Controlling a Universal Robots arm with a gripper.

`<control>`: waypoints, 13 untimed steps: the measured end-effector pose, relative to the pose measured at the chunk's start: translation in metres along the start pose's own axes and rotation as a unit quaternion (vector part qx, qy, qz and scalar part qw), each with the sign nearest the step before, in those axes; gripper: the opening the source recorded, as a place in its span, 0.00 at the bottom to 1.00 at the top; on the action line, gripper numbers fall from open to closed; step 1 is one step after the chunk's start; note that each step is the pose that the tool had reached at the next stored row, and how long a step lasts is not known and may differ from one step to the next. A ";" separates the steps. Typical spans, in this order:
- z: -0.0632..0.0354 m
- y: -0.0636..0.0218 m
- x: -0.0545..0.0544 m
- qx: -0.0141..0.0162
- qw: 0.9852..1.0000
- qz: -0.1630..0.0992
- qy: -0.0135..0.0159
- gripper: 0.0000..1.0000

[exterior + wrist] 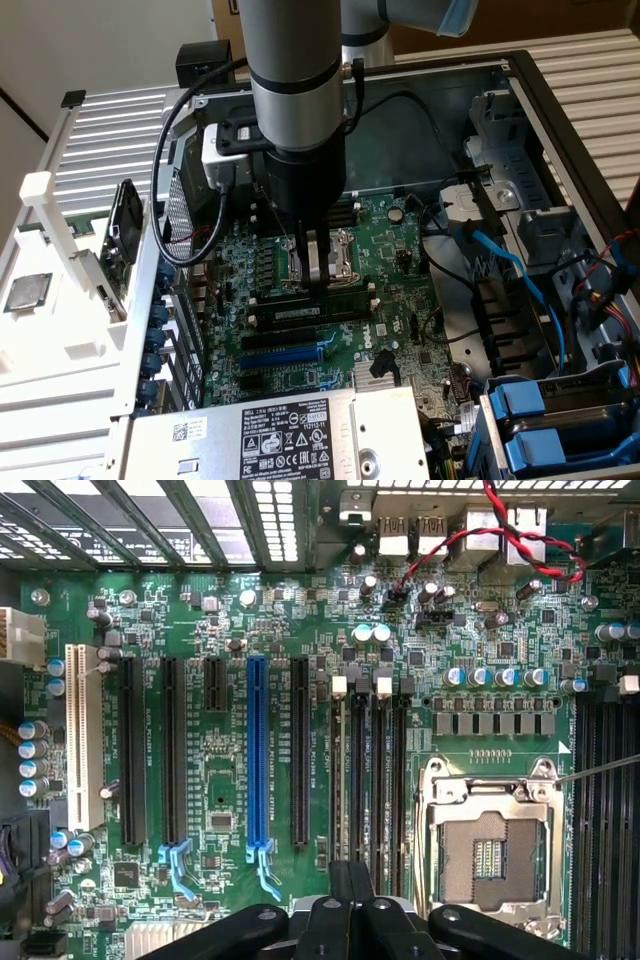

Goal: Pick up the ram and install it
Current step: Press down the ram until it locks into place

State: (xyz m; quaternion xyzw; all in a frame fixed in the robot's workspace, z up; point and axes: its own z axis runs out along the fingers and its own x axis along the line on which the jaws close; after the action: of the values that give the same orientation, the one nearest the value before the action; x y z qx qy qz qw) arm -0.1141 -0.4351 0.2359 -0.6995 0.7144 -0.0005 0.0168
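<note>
We see the long, thin, dark-green ram (305, 310) standing on its edge in the middle of the big green circuit board (230, 630). It sits inside the open grey metal computer box (430, 110). In the exterior view it is just near of the shiny square metal chip holder (490, 845).

The black gripper (318, 283) comes straight down on the ram's top edge. Its fingers (338, 905) are pinched close together, and we think they hold the ram.

We think the ram is light and stiff, but easy to break. It is best held by its thin top edge near the middle, not by the little black chips.
</note>
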 end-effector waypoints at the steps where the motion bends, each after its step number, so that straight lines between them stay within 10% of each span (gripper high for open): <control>1: 0.0001 0.0000 0.000 0.000 1.000 0.000 0.000 0.11; 13: 0.0030 0.0001 0.000 -0.002 1.000 0.000 0.000 0.11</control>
State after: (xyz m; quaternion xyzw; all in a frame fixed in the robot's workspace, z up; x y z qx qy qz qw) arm -0.1141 -0.4351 0.2329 -0.6995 0.7145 0.0012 0.0157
